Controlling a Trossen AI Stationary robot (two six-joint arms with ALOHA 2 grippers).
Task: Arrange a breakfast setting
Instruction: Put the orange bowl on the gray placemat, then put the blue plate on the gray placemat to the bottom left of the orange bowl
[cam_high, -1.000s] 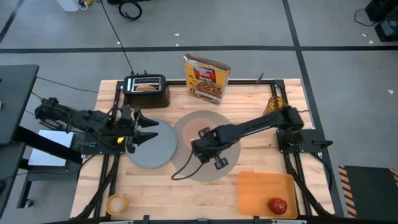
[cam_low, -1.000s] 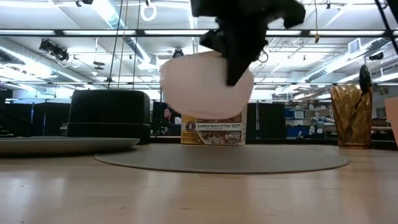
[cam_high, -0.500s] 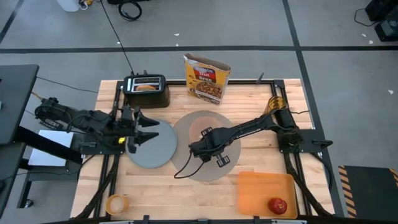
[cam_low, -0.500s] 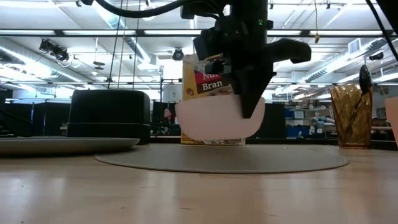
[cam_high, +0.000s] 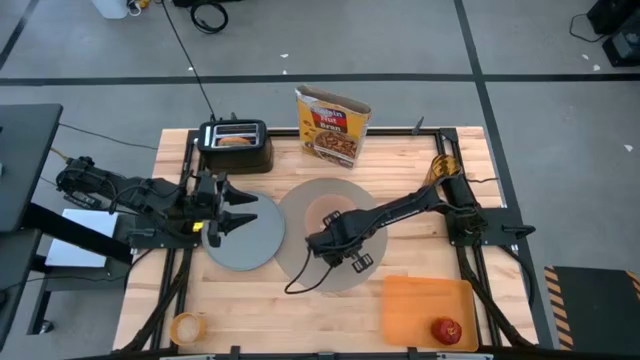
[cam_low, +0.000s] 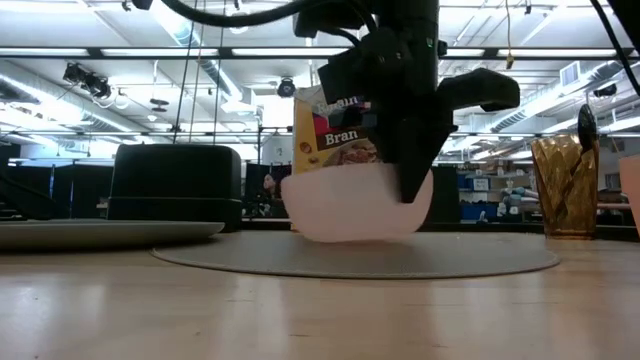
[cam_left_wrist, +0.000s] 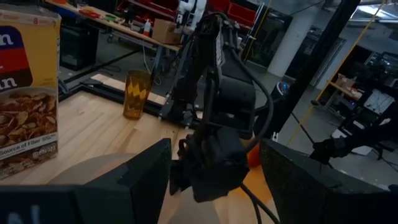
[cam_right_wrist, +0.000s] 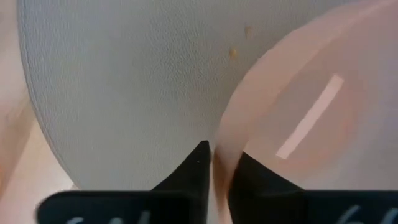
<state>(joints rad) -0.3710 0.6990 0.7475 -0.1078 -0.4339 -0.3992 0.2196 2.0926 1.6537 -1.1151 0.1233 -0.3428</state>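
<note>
Right gripper clamped on rim of pink bowl; bowl base at or just above taupe mat, directly below my fingers. Left gripper, jaws apart, over grey plate beside mat.

The right arm reaches across the counter toward its middle, wrist bent downward, and the right gripper has its two fingers pinched close together. The left arm waits at the left side, its left gripper spread wide, level.
</note>
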